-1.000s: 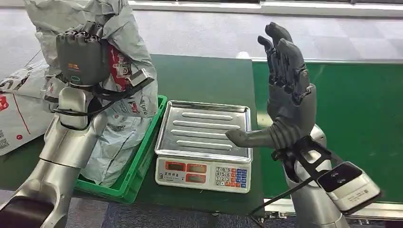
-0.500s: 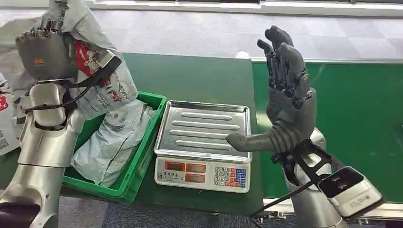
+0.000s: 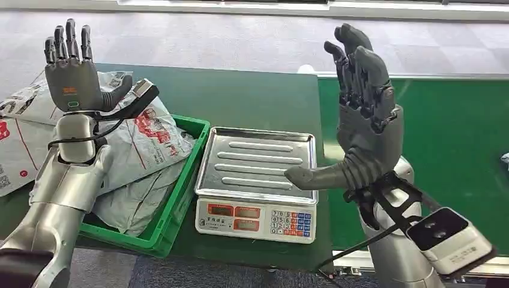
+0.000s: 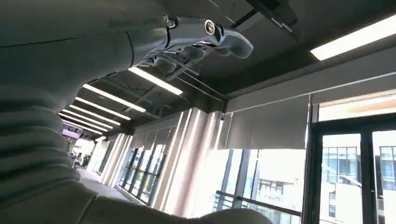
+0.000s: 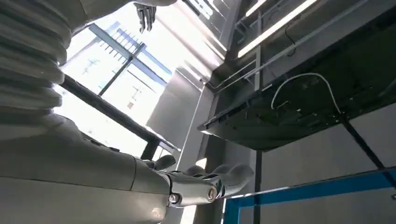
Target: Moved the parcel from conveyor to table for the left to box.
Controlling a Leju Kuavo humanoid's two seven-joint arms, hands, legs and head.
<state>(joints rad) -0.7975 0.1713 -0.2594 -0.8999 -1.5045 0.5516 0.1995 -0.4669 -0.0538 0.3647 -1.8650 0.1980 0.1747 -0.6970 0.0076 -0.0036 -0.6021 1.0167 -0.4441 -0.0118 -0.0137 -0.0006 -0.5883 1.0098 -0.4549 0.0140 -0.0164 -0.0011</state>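
Item: parcel (image 3: 144, 141), grey plastic mailer with red print. Location: left side of the scene, lying aslant over the far-left part of the green crate (image 3: 180, 198), on top of other grey bags in that crate. It is off the conveyor and in neither of my hands.

Item: my left robot hand (image 3: 72, 75). State: raised above the parcel, palm up and away, fingers apart, holding nothing.

Item: my right robot hand (image 3: 360, 129). State: upright between the scale (image 3: 257, 183) and the conveyor belt (image 3: 456, 156), fingers spread, empty.

Item: scale. Location: on the tabletop (image 3: 252, 99), just right of the crate; its steel pan carries nothing.

Item: further grey bags (image 3: 21, 129). Location: far left on the tabletop, beside the crate.

Progress, by my judgement: the parcel lies in the box on the left, so this round looks finished. At the far right edge of the belt a small pale-blue scrap shows; I cannot tell what it is. If more parcels arrive, my right robot hand would take the next one.

Views compared: the head view holds the crate, scale, belt and both hands. The left wrist view looks up past my left robot hand's thumb (image 4: 210, 35) at ceiling lights and tall windows. The right wrist view looks up along my fingers (image 5: 205, 184) at ceiling ducts, with my raised left robot hand small and distant.
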